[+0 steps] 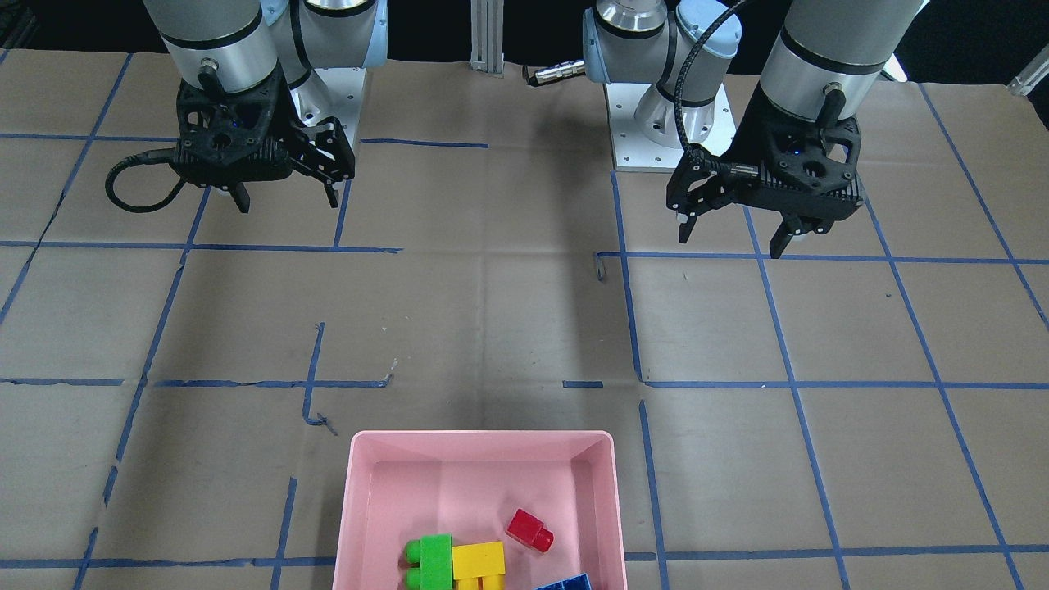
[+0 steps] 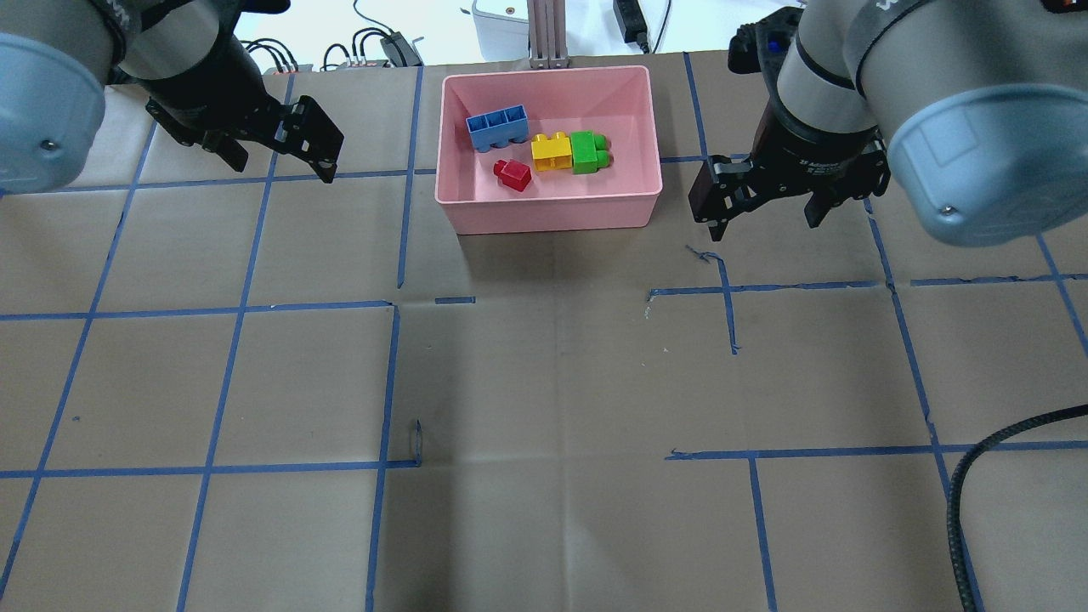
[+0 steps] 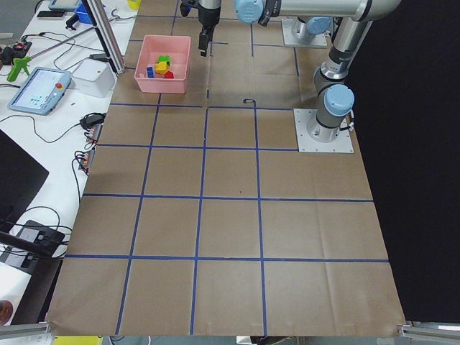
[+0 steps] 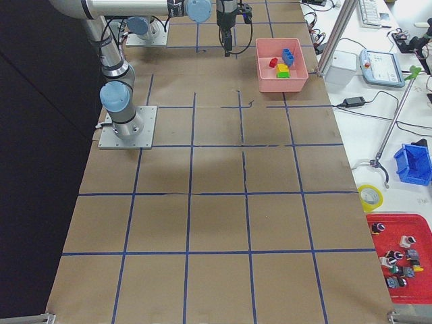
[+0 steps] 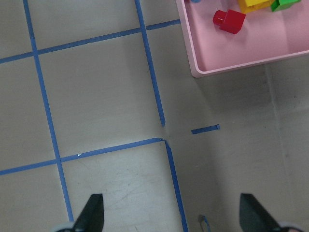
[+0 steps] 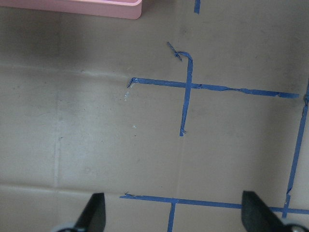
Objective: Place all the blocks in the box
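The pink box stands at the far middle of the table. All four blocks lie inside it: blue, red, yellow and green, the yellow and green touching. They also show in the front-facing view: green, yellow, red, blue. My left gripper hovers open and empty left of the box. My right gripper hovers open and empty right of the box. The left wrist view shows the box corner and the red block.
Brown paper with a blue tape grid covers the table. An aluminium post and cables stand just behind the box. A black cable hangs at the near right. The operators' bench with a tablet lies beyond the far edge.
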